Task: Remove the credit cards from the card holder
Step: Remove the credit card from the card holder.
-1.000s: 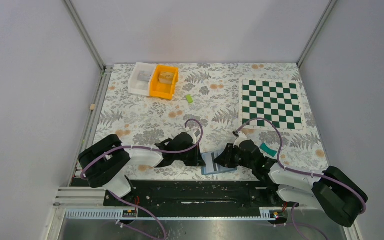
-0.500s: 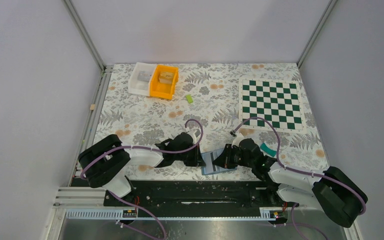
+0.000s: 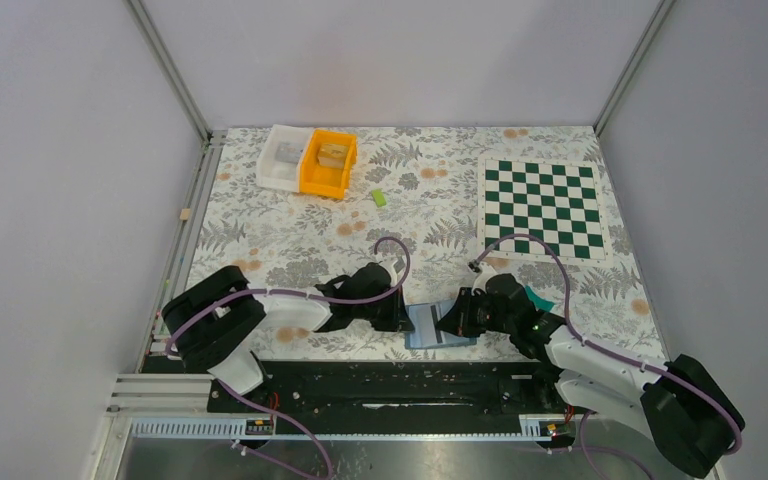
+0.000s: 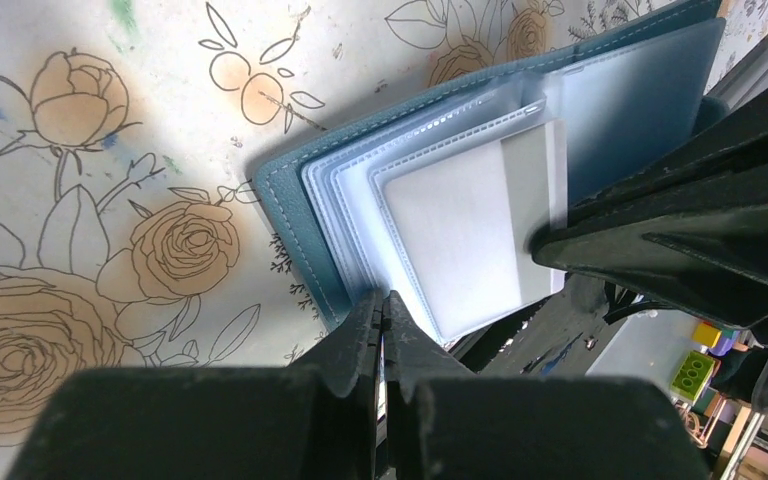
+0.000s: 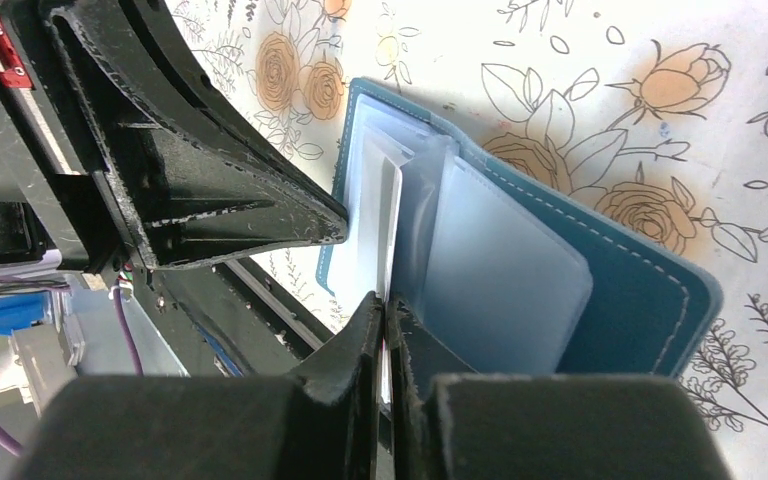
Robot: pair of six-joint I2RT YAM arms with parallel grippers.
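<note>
The blue card holder (image 3: pixel 430 328) lies open near the table's front edge, between my two grippers. In the left wrist view its cover (image 4: pixel 290 215) and clear sleeves show, with a pale grey card (image 4: pixel 465 230) in the top sleeve. My left gripper (image 4: pixel 383 300) is shut on the edge of the sleeves at the holder's left side (image 3: pixel 400 312). My right gripper (image 5: pixel 385 302) is shut on a thin white card (image 5: pixel 394 215) seen edge-on among the sleeves (image 3: pixel 457 315). A teal-green card (image 3: pixel 537 297) lies on the table behind the right arm, partly hidden.
A white bin (image 3: pixel 282 158) and an orange bin (image 3: pixel 328 163) stand at the back left. A small lime-green block (image 3: pixel 378 197) lies near them. A green chessboard mat (image 3: pixel 543 208) covers the back right. A black rail runs along the front edge.
The right arm has shifted a little to the right with its gripper still at the holder. The holder's raised flap has settled flatter. The left gripper has barely moved.
</note>
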